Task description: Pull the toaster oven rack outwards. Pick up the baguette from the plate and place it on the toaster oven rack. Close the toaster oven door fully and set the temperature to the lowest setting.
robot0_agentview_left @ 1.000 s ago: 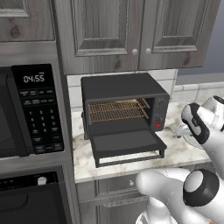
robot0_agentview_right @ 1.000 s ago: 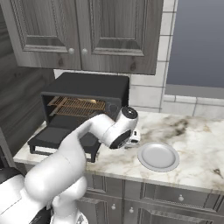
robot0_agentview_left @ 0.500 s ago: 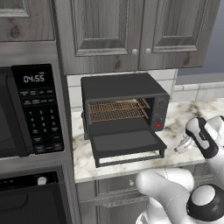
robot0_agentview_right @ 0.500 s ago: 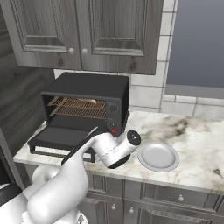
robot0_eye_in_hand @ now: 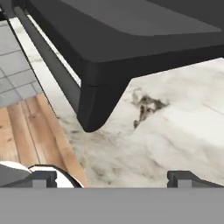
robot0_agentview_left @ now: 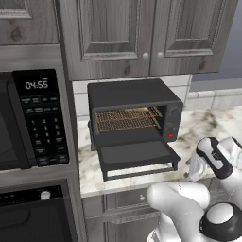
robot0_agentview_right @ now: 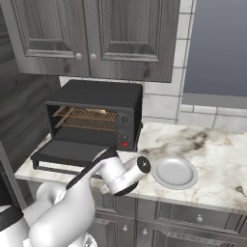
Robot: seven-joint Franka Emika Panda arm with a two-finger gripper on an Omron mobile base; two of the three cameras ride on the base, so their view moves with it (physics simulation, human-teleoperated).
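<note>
The black toaster oven (robot0_agentview_left: pixel 132 94) stands on the marble counter with its dark door (robot0_agentview_left: pixel 134 153) dropped flat open. Its copper rack (robot0_agentview_right: pixel 87 118) sits in the cavity. A slim tan shape on the rack's back, which looks like the baguette (robot0_agentview_right: pixel 99 112), is too small to be sure of. The white plate (robot0_agentview_right: pixel 174 172) lies bare to the oven's right. My gripper (robot0_eye_in_hand: pixel 111 179) is open and holds nothing. It hangs low over the counter, just off the door's (robot0_eye_in_hand: pixel 131 26) right front corner, below its bar handle (robot0_eye_in_hand: pixel 48 61). In the left base view the hand (robot0_agentview_left: pixel 194 165) is right of the door.
A large black microwave (robot0_agentview_left: pixel 28 123) with keypad is built in left of the oven. Grey cabinets hang above. The counter's front edge and the wooden floor (robot0_eye_in_hand: pixel 26 127) lie close beside my hand. Marble counter (robot0_agentview_right: pixel 217 154) stretches to the right of the plate.
My arm has swung down from beside the oven's dials to the counter's front edge, near the open door's right corner. Oven, door, rack and plate have stayed put.
</note>
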